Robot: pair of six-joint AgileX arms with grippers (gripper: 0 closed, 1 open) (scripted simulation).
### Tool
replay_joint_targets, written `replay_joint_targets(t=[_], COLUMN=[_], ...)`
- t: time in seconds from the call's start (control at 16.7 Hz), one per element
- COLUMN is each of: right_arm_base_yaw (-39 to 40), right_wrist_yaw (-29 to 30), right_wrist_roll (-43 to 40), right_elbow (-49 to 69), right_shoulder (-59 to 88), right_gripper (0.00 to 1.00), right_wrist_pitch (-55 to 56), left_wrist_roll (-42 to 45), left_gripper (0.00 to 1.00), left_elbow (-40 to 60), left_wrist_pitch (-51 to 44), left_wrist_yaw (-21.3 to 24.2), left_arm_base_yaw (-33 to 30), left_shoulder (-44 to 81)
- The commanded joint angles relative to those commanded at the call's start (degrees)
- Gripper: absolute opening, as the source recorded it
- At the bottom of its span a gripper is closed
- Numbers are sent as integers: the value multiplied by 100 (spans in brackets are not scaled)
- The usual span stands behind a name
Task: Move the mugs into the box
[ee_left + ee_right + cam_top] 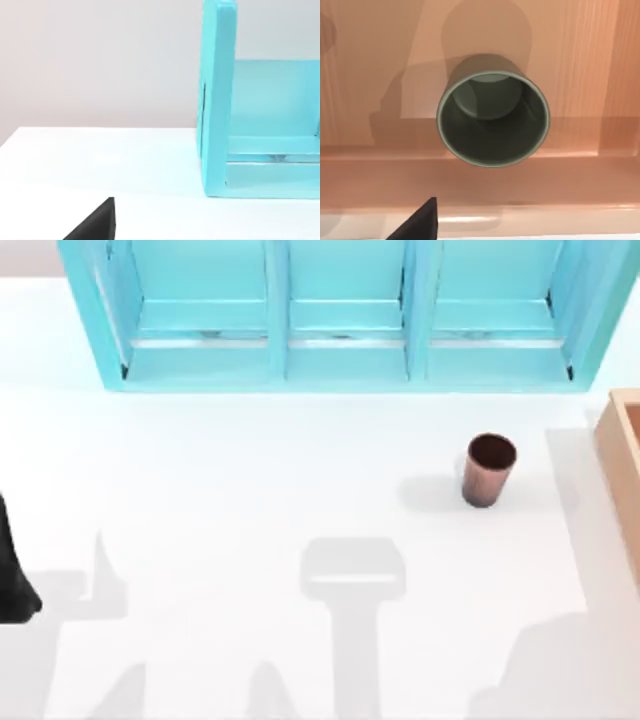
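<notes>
The copper-brown mug (489, 470) stands upright on the white table (220, 490), right of centre, near but apart from the wooden box (622, 455) at the table's right edge. The olive-grey mug (492, 117) sits upright on the floor of the box, seen from above in the right wrist view. The turquoise shelf unit (340, 315) spans the far side. The left arm (12, 575) is parked at the left edge. Whether either gripper is released or clenched cannot be told.

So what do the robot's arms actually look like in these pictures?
Little of them shows. The left arm is a plain matte black angular shape at the table's left edge. Each wrist view has a flat black wedge-shaped part at its edge. No cables or markings are visible.
</notes>
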Motion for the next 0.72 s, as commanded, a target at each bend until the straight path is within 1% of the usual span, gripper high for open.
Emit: replay_joint_targets(t=[0.42,0.72], right_arm_base_yaw=[-5,6], right_wrist_yaw=[-1,-3], right_wrist_roll=[-10,-7], right_elbow=[1088,1172], right_shoulder=[-1,-6], right_gripper=[100,100], right_wrist_pitch=[-1056,-1137], left_wrist_roll=[0,0], left_gripper=[100,100], left_elbow=[0,0], left_wrist_pitch=[0,0], left_wrist_yaw=[0,0], left_arm_base_yaw=[0,0], left_shoulder=[0,0])
